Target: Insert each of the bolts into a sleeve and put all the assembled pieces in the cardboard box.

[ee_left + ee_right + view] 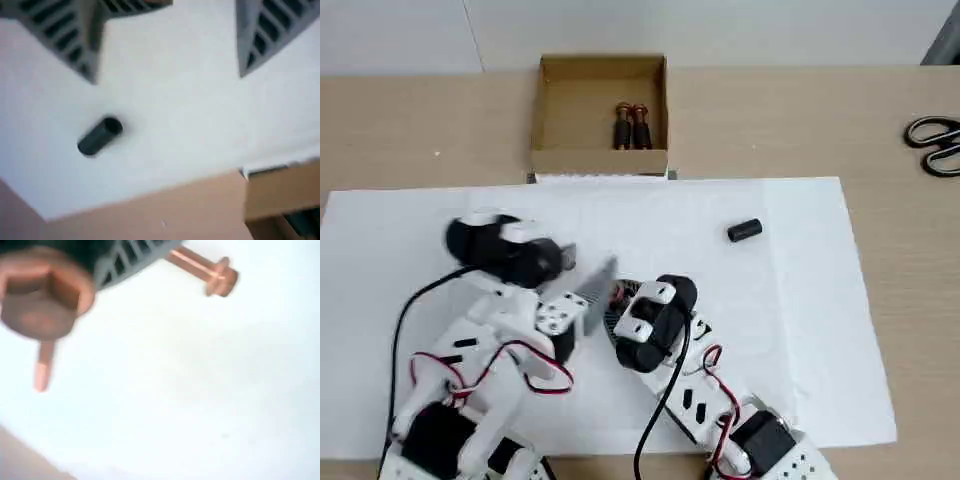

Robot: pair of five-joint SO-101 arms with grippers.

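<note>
While two assembled pieces (630,127) are already lying side by side in the cardboard box (538,110) at the far side of the counter (420,130), the next pairing is being set up on the white paper sheet (790,330) in front of it. One loose sleeve (745,231) is seen on its side on the sheet, well apart from both arms, toward the sheet's right edge. It's judged easy to approach from above there, w/ no box wall in the way.

The left gripper (167,75) is hung over the sheet w/ its fingers (60,35) spread wide. Nothing is held and nothing is touched. The sleeve is framed beyond the gap, far off in the background, and isn't being lined up for a pick.

The right gripper (620,295) is seen just beside the left one, low over the paper. A held bolt (40,305) is seen up close, hex head toward the wrist cam and shank pointing down at the sheet. It is apparently pinched in fingers closed on it, though the contact itself is blurred. That carry makes sense, as shank-first is how it'd be fed into a sleeve.

A second bolt (205,270) is lying flat on the paper just past the finger, w/ part of its shank hidden. Scissors (935,145) are lying at the counter's right edge, not involved.
</note>
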